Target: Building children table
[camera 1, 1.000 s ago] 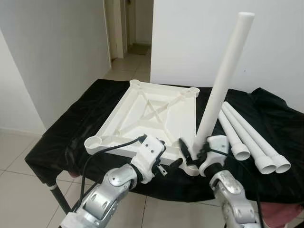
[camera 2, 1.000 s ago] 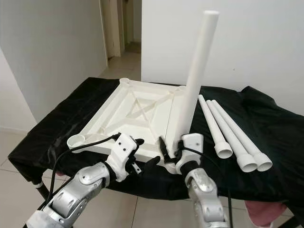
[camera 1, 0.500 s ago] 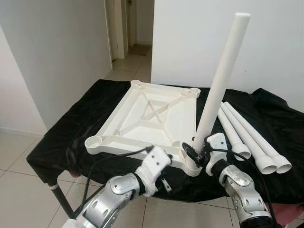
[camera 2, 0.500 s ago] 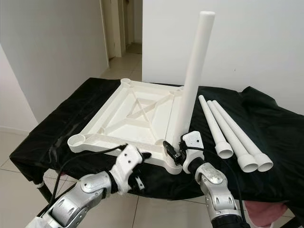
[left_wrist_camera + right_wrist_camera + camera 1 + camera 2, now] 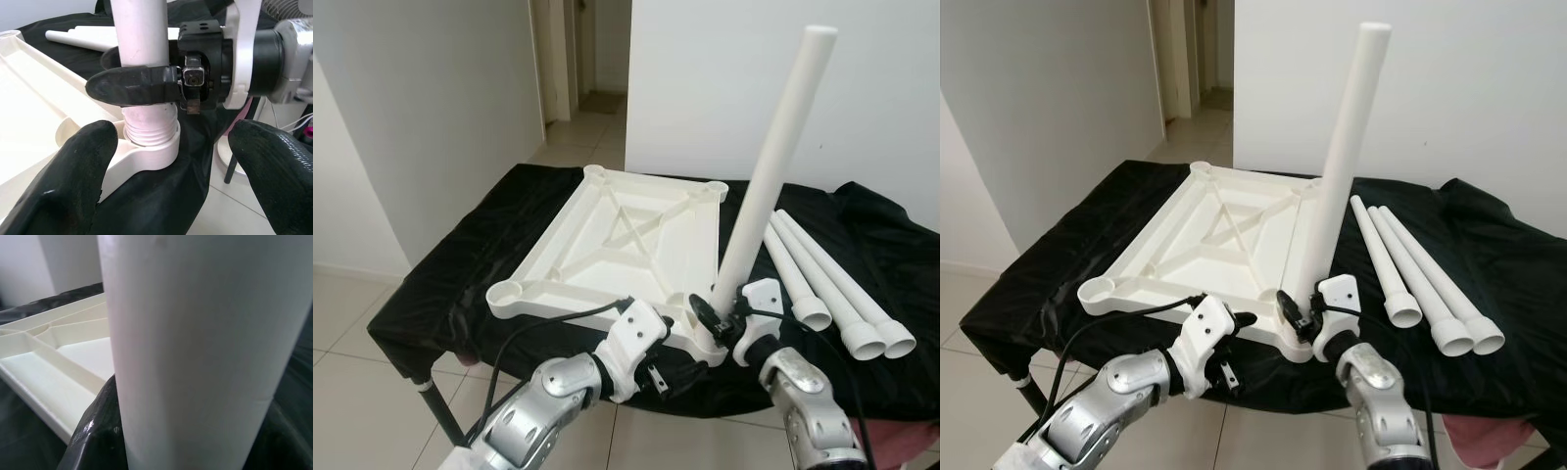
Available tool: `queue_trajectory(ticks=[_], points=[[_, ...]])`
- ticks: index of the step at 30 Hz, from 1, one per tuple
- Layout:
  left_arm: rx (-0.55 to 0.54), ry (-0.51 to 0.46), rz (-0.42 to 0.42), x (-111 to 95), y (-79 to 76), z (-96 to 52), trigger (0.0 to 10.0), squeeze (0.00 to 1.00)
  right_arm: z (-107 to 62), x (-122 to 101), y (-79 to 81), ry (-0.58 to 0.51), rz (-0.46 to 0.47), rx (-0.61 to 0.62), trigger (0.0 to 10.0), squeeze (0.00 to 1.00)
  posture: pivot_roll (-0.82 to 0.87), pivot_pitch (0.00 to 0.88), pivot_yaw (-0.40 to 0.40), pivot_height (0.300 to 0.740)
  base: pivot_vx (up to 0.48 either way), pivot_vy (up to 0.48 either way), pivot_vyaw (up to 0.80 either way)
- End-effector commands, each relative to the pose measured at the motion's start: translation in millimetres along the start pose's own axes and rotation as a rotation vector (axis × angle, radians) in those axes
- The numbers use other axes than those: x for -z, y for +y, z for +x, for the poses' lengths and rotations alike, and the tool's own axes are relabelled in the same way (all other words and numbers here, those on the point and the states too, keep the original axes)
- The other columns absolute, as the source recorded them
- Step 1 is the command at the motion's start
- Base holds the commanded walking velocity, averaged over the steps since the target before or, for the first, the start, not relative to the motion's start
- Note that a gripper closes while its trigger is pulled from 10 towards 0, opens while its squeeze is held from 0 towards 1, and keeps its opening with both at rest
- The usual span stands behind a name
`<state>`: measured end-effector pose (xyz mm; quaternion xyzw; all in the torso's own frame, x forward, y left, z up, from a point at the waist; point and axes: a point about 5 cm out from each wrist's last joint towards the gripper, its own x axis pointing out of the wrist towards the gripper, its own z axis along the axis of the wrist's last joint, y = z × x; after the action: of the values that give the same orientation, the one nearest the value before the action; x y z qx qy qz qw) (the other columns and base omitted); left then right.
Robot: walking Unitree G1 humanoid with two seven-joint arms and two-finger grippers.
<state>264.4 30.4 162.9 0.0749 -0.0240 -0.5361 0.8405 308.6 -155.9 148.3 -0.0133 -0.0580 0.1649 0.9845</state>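
Now right gripper (image 5: 717, 311) clamps upright leg (image 5: 771, 166) just above tabletop socket (image 5: 146, 152).

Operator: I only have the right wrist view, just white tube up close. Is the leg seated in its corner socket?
Observer: Partly. The left wrist view shows the leg with threads exposed above the socket, and the right hand shut on it just above.
Operator: Where is the left hand?
Observer: The left hand is open, low by that near right corner of the tabletop.
Operator: Other legs?
Observer: Three spare legs lie on the black cloth, right of the tabletop.
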Motion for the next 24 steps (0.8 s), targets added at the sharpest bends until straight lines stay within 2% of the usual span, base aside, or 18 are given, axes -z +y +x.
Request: queue_trajectory(ticks=[1,3,4,6,8,10,11,12,13,14,16,19,24], points=[[0.012,0.024,0.001,2.5,1.3,-0.5,10.0,0.00,-2.3,3.8,-3.1,0.023,0.036,0.090,10.0,0.00,-0.06,0.062,0.019,0.740,0.000,0.000,0.00],[0.011,0.022,-0.001,2.2,1.2,-0.5,10.0,0.00,-2.6,4.2,-2.4,0.026,0.049,0.127,10.0,0.00,-0.06,0.062,0.019,0.740,0.000,0.000,0.00],[0.011,0.021,-0.001,2.2,1.0,0.1,10.0,0.00,-3.5,6.9,4.1,0.017,0.094,0.215,10.0,0.00,-0.07,0.068,0.018,0.740,0.000,0.000,0.00],[0.011,0.021,0.000,2.2,1.0,0.7,10.0,0.00,-4.9,11.3,8.0,0.028,0.093,0.294,10.0,0.00,-0.07,0.069,0.017,0.740,0.000,0.000,0.00],[0.011,0.020,0.000,2.1,1.1,0.9,10.0,0.00,-5.6,12.8,8.7,0.035,0.090,0.323,10.0,0.00,-0.07,0.069,0.017,0.740,0.000,0.000,0.00],[-0.003,0.015,0.000,0.8,3.5,2.1,10.0,0.00,-6.9,16.1,13.6,0.056,0.094,0.463,10.0,0.00,-0.06,0.076,0.009,0.740,0.000,0.000,0.00],[-0.003,0.015,0.000,0.8,3.5,2.1,10.0,0.00,-6.9,16.1,13.6,0.056,0.094,0.463,10.0,0.00,-0.06,0.076,0.009,0.740,0.000,0.000,0.00],[-0.009,0.012,-0.002,0.3,4.3,2.5,10.0,0.00,-6.6,16.2,17.7,0.062,0.101,0.515,10.0,0.00,-0.06,0.076,0.009,0.740,0.000,0.000,0.00],[-0.014,0.010,-0.003,-0.2,4.8,2.7,10.0,0.00,-4.7,15.5,23.8,0.061,0.119,0.523,10.0,0.00,-0.06,0.076,0.009,0.740,0.000,0.000,0.00],[-0.017,0.007,-0.006,-0.3,4.8,2.8,10.0,0.00,-0.6,12.0,31.6,0.038,0.137,0.470,10.0,0.00,-0.06,0.076,0.009,0.740,0.000,0.000,0.00],[-0.019,0.006,-0.009,-0.3,4.7,2.8,10.0,0.00,2.0,7.8,36.2,0.014,0.135,0.424,10.0,0.00,-0.07,0.078,0.013,0.740,0.000,0.000,0.00],[-0.017,0.005,-0.013,-0.2,3.0,3.3,10.0,0.00,2.5,3.7,35.1,-0.007,0.121,0.388,10.0,0.00,-0.06,0.081,0.009,0.740,0.000,0.000,0.00],[-0.018,0.005,-0.013,-0.2,3.0,2.9,10.0,0.00,-0.7,4.0,29.4,-0.002,0.085,0.419,10.0,0.00,-0.06,0.083,0.008,0.740,0.000,0.000,0.00]])
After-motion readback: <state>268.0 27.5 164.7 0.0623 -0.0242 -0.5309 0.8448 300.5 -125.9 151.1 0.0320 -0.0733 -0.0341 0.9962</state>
